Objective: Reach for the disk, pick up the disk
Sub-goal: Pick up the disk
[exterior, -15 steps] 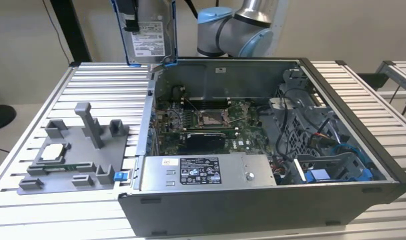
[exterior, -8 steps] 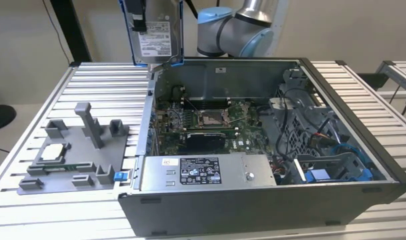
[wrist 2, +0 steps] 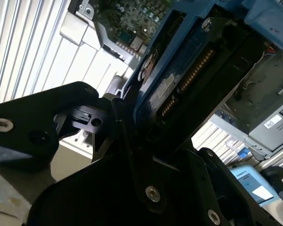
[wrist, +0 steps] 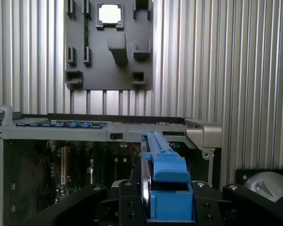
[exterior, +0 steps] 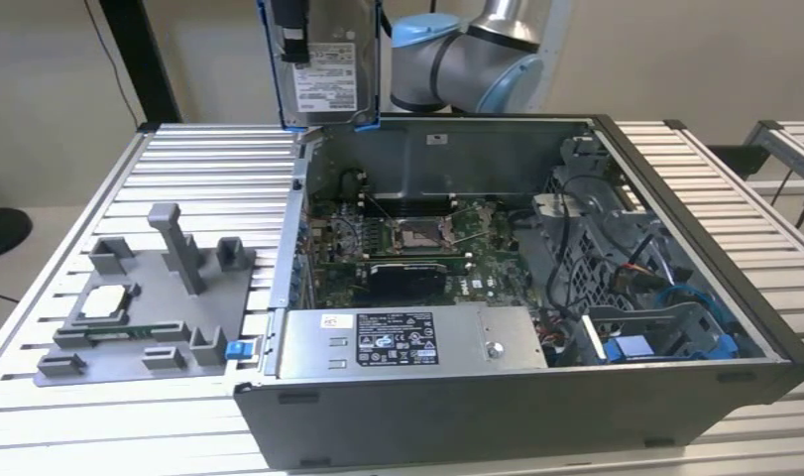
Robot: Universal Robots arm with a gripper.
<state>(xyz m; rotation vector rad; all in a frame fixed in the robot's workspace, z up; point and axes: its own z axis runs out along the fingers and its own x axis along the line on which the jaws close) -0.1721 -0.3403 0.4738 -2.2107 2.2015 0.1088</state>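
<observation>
One disk [exterior: 333, 65], silver-grey with a white label and blue rails, hangs upright in the air at about 11 o'clock in the exterior view, above the back corner of the open computer case [exterior: 534, 397]. The black hand [wrist: 167, 207] is closed on it, its fingers [wrist: 127, 205] pressed against the blue rail in the first wrist view (seen edge-on there). At 9 o'clock on the ribbed surface [exterior: 176, 159] lies a grey fixture plate [exterior: 151, 307] carrying a small square chip [exterior: 107, 301].
</observation>
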